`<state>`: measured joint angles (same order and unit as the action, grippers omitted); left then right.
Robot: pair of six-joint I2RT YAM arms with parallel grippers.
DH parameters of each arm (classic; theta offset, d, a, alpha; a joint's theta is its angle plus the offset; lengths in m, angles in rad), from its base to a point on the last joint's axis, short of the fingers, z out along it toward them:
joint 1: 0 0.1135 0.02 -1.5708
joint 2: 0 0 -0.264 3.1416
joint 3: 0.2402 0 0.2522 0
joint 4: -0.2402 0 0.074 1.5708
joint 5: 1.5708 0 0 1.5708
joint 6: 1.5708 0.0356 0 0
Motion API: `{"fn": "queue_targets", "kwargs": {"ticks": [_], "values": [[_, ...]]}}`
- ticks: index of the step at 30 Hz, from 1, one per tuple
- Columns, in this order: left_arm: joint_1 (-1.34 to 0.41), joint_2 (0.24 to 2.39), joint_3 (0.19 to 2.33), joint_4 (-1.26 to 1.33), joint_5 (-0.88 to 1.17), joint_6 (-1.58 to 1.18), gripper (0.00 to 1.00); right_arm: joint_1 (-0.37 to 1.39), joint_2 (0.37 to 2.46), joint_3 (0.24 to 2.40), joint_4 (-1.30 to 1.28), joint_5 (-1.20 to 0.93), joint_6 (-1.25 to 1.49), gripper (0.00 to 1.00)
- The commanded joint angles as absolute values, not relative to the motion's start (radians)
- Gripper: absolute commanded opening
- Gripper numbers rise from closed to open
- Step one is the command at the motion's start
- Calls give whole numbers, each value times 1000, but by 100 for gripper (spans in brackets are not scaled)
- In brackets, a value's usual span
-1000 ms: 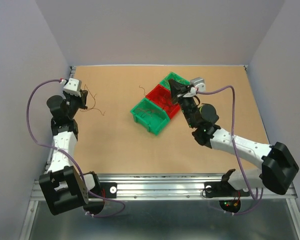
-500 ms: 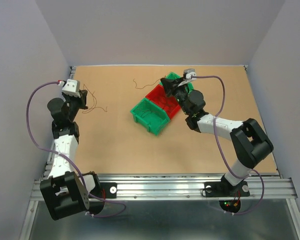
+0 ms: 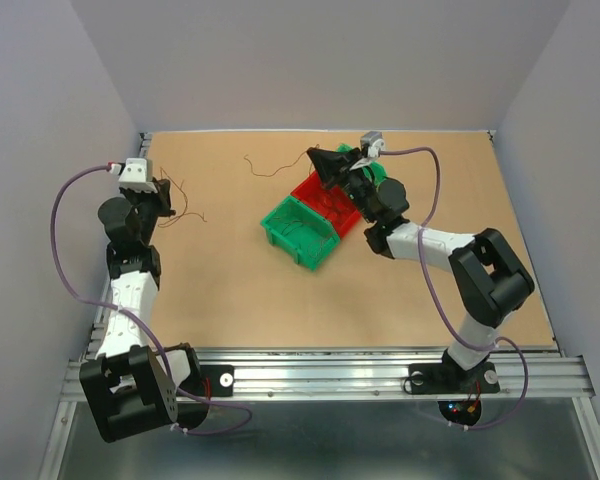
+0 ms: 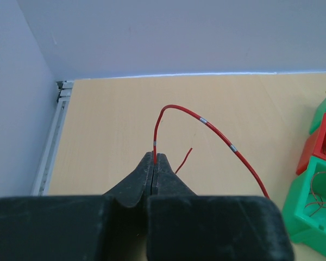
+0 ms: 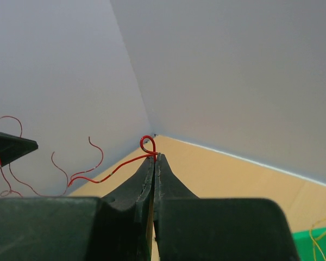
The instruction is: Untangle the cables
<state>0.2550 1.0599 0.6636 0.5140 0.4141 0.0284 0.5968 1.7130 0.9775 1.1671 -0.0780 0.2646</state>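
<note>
The cables are thin red-brown strands. One red cable rises from my left gripper, which is shut on it, and arcs right and down toward the bins. In the top view that gripper sits at the far left with curly strands trailing beside it. My right gripper hovers near the back bins, shut on another strand that reaches left. In the right wrist view this red strand loops above the shut fingertips of the right gripper and trails left.
Three small bins stand in a diagonal row mid-table: a green bin, a red bin and a further green bin partly under the right arm. Loose thin wires lie inside the nearest green bin. Walls close in the left and back.
The right arm swung left and back from over the bins, drawing a strand out over the bare table. The left gripper shifted slightly and stays shut.
</note>
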Motion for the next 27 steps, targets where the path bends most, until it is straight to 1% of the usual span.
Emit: {"fn": "queue_targets", "kwargs": {"ticks": [1, 6, 12, 15, 17, 18, 22, 24, 27], "values": [[252, 1005, 638, 606, 384, 3, 0, 595, 1761, 1112, 1282, -127, 239, 1], [241, 999, 632, 617, 390, 5, 0, 595, 1821, 1207, 1295, -82, 265, 1], [241, 1005, 638, 618, 385, 5, 0, 597, 1877, 1217, 1351, -32, 299, 1], [239, 1005, 637, 618, 429, 6, 0, 600, 1894, 1152, 1428, -5, 296, 1], [239, 1006, 635, 618, 446, 18, 0, 600, 1898, 1050, 1500, 50, 298, 0], [238, 1011, 637, 615, 446, 17, 0, 600, 1899, 1004, 1594, 55, 299, 1], [239, 1029, 647, 606, 453, 20, 0, 618, 1925, 833, 1791, 61, 298, 1], [236, 1034, 652, 600, 460, 20, 0, 658, 1942, 770, 1816, 103, 236, 1], [238, 1040, 655, 595, 466, 18, 0, 707, 1965, 733, 1816, 130, 144, 1]]}}
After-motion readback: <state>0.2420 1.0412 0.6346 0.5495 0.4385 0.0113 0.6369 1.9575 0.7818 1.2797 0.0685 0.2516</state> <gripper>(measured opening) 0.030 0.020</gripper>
